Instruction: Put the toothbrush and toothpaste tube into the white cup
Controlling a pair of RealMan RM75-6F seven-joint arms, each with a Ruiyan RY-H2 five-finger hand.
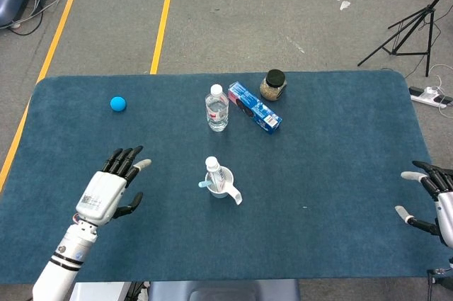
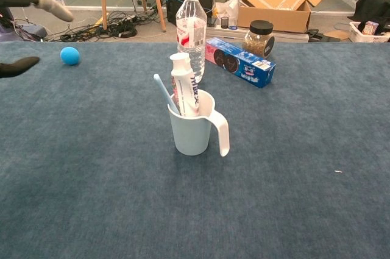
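Standing complete, by the look of it: toothbrush point(image 2: 161, 90) and toothpaste tube point(image 2: 184, 86) both lodged in the white cup point(image 2: 192, 130), nothing left on the table point(image 1: 340, 166) to load.

Item: white handled cup, upright near the middle of the blue table, handle toward the robot's right; tube standing cap-up, white with dark blue lettering, leaning on the rim; pale blue toothbrush slanting out beside it. Left hand point(image 1: 107, 192) well apart from the cup, fingers point(image 1: 126, 160) spread, holding nothing; right hand point(image 1: 433, 198) at the table's right edge, fingers likewise spread and empty. Also present: water bottle point(image 2: 191, 25), biscuit box point(image 2: 239, 61), jar point(image 2: 259, 38), blue ball point(image 2: 70, 56).
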